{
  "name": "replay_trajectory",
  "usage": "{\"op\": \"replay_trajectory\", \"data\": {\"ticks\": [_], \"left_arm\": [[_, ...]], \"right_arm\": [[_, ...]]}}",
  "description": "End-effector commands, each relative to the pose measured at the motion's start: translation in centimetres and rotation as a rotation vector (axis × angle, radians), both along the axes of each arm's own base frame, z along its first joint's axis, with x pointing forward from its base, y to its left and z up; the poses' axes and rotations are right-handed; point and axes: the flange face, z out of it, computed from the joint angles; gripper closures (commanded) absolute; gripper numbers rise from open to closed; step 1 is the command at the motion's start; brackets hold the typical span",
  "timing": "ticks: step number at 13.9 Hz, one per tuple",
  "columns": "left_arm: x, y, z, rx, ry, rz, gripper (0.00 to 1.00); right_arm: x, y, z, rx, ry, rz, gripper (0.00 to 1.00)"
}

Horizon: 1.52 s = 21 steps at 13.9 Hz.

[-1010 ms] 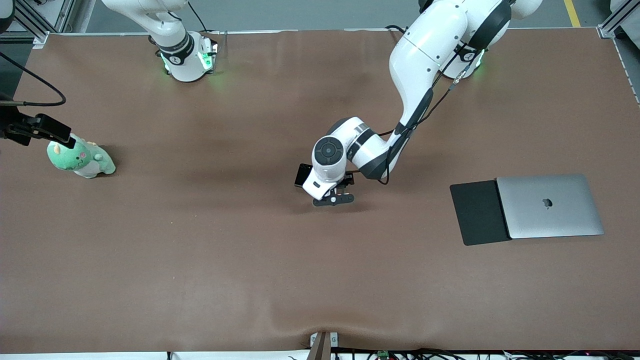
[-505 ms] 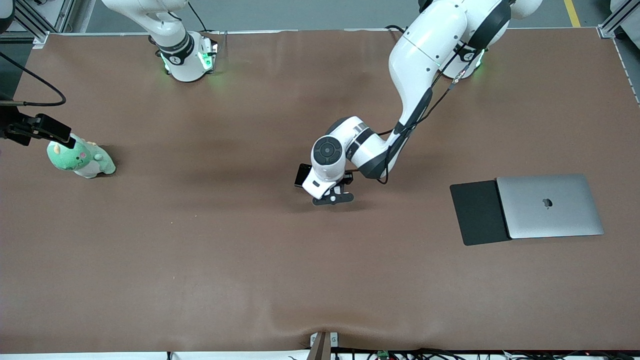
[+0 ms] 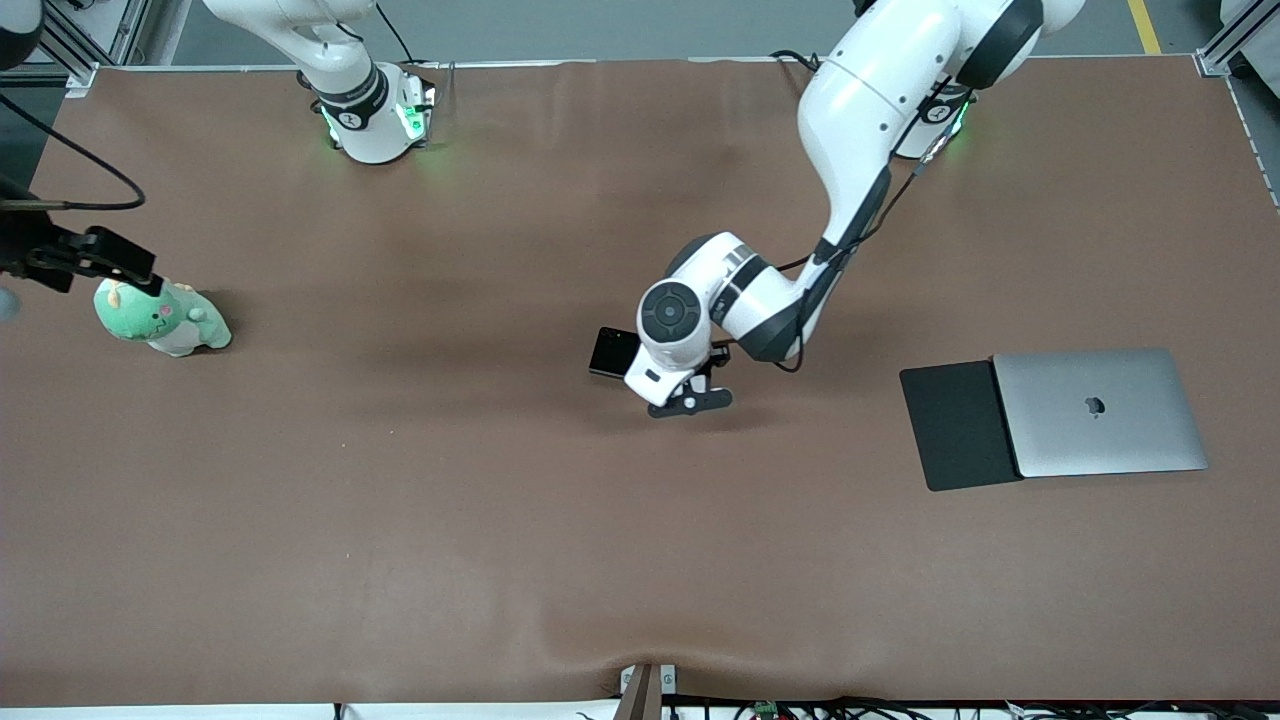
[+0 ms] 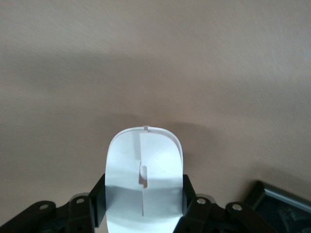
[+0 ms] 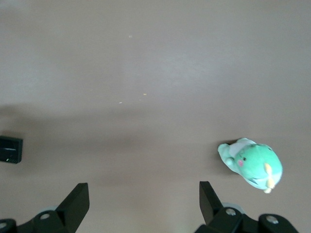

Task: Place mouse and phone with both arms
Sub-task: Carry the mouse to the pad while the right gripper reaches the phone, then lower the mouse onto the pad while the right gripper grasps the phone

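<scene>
Insp. note: your left gripper (image 4: 144, 211) was clamped on the mouse (image 4: 144, 177), beside the phone (image 3: 612, 352) at table centre. Right gripper (image 5: 141, 204) waited spread wide near the plush dinosaur (image 5: 252, 164). Recommend you lift straight and slow; the glossy shell could slip.

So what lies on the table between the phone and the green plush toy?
Nothing: in the front view only bare brown table lies between the phone and the green plush toy.
</scene>
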Motion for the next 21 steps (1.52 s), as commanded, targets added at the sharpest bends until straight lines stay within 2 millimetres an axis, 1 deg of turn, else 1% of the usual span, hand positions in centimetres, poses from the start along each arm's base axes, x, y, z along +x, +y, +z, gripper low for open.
{"op": "replay_trajectory", "data": {"ticks": [1,2,3,4,5,6,7,8,9,11,12,13,14,15,16,17,18,19,20,21], "left_arm": [[0.8,6.1,3.7,0.056,-0.044,0.005,1.0],[1.3,8.4,4.4,0.046,-0.053,-0.003,1.0],[1.4,10.6,5.4,0.031,-0.07,-0.016,1.0],[1.5,12.6,6.1,0.02,-0.084,-0.028,1.0],[1.7,15.1,6.5,0.013,-0.093,-0.034,1.0],[1.8,17.1,6.8,0.008,-0.104,-0.029,1.0],[2.0,19.4,7.2,0.006,-0.106,-0.037,1.0],[2.7,22.0,7.6,-0.001,-0.115,-0.046,1.0],[3.2,24.1,7.9,-0.003,-0.115,-0.061,1.0],[3.5,28.5,7.7,-0.008,-0.114,-0.089,1.0],[3.6,30.8,7.7,-0.02,-0.127,-0.105,1.0],[4.0,33.3,7.8,-0.031,-0.133,-0.133,1.0],[4.2,35.5,7.6,-0.044,-0.125,-0.156,1.0],[4.6,37.9,7.2,-0.062,-0.124,-0.168,1.0],[5.0,39.3,6.9,-0.082,-0.137,-0.189,1.0],[5.2,40.5,5.8,-0.093,-0.133,-0.192,1.0],[5.4,41.3,5.5,-0.098,-0.139,-0.202,1.0],[5.3,41.6,5.4,-0.099,-0.136,-0.224,1.0],[5.2,42.1,4.5,-0.104,-0.121,-0.249,1.0],[5.2,42.7,3.4,-0.112,-0.109,-0.27,1.0]], "right_arm": [[-0.3,7.3,-0.2,-0.005,-0.004,0.122,0.0],[-0.2,10.0,-1.0,-0.004,-0.006,0.159,0.0],[0.1,12.6,-2.2,0.0,-0.003,0.167,0.0],[0.7,15.1,-4.2,0.027,0.013,0.185,0.0],[1.2,17.6,-6.1,0.073,0.025,0.207,0.0],[2.1,19.9,-8.7,0.107,0.04,0.22,0.0],[2.9,22.3,-11.9,0.124,0.052,0.209,0.0],[3.4,25.0,-15.0,0.123,0.05,0.181,0.0],[3.8,27.6,-18.0,0.118,0.043,0.143,0.0],[3.7,32.6,-23.4,0.113,0.013,0.091,0.0],[3.5,34.5,-26.0,0.109,0.002,0.062,0.0],[3.1,36.2,-28.7,0.104,0.001,0.058,0.0],[2.3,37.7,-31.2,0.101,-0.004,0.071,0.0],[1.3,38.9,-33.3,0.105,-0.025,0.08,0.0],[0.7,39.5,-35.2,0.111,-0.041,0.072,0.0],[-0.2,40.3,-37.0,0.114,-0.054,0.059,0.0],[-1.3,41.5,-38.4,0.113,-0.056,0.043,0.0],[-2.2,42.6,-39.1,0.097,-0.058,0.037,0.0],[-2.5,42.8,-39.4,0.081,-0.062,0.03,0.0],[-2.9,42.5,-40.1,0.064,-0.054,0.033,0.0]]}}
